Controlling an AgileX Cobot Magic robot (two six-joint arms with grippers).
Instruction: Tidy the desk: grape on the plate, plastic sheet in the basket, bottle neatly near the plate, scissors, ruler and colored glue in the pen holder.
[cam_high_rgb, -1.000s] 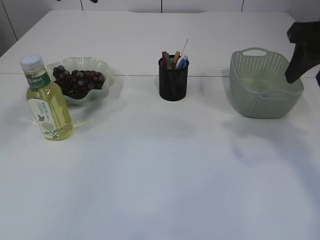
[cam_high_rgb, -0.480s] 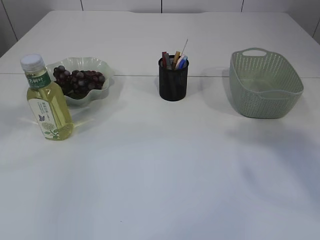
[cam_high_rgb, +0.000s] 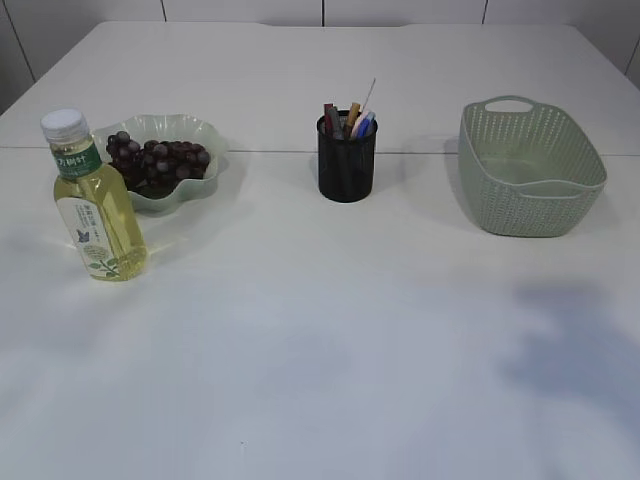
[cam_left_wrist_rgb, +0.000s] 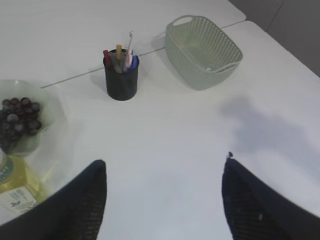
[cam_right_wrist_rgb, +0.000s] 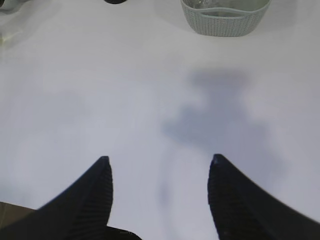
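Observation:
A bunch of dark grapes (cam_high_rgb: 160, 160) lies on the pale green wavy plate (cam_high_rgb: 205, 135) at the back left. The bottle (cam_high_rgb: 95, 205) of yellow liquid stands upright just in front of the plate, touching its left rim. The black mesh pen holder (cam_high_rgb: 347, 160) holds several coloured items, and I cannot tell scissors, ruler and glue apart. The green basket (cam_high_rgb: 530, 170) holds a faint glossy film, perhaps the plastic sheet. Neither gripper shows in the exterior view. My left gripper (cam_left_wrist_rgb: 164, 162) hangs open and empty high over the table, and my right gripper (cam_right_wrist_rgb: 160, 159) is open and empty too.
In the left wrist view the pen holder (cam_left_wrist_rgb: 121, 75), basket (cam_left_wrist_rgb: 202, 50), grapes (cam_left_wrist_rgb: 17, 120) and bottle (cam_left_wrist_rgb: 15, 190) all lie ahead. The basket (cam_right_wrist_rgb: 225, 17) is at the top of the right wrist view. An arm's shadow (cam_high_rgb: 570, 345) falls on the white table's front right.
A second ago the right arm's dark shape hung at the right edge beside the basket; it has left the exterior view. Its shadow has slid toward the table's front right.

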